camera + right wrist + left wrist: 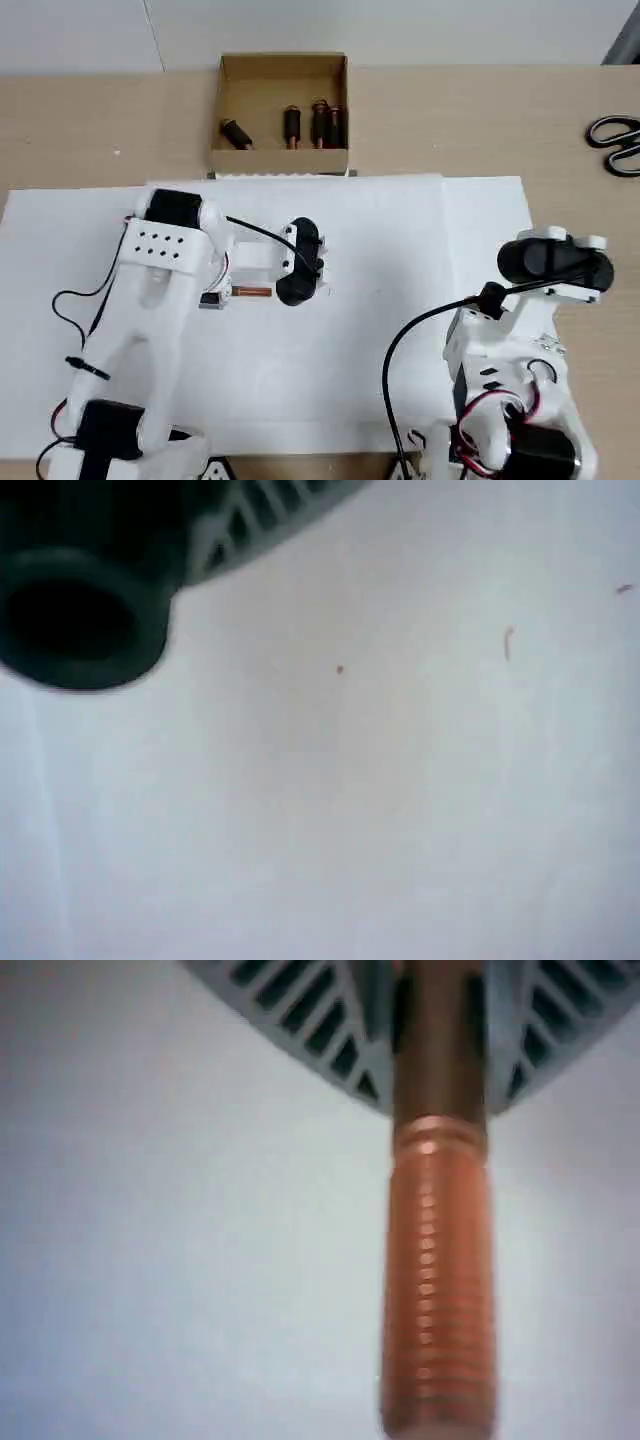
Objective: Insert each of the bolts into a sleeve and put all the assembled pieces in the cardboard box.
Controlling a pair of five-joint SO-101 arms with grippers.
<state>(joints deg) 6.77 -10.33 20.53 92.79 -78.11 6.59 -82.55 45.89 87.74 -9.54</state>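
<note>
Over white sheet [350, 360], left fingers [300, 1010] gripping bolt [437, 1260], right fingers [270, 515] gripping sleeve [80, 610]

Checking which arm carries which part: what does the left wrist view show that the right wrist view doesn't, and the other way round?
Left wrist view: a copper threaded bolt, clamped between grey ribbed jaws. Right wrist view: a black sleeve, its open end facing the camera, beside a ribbed jaw. Both: the white sheet underneath and the same grey ribbed jaw pattern.
</note>
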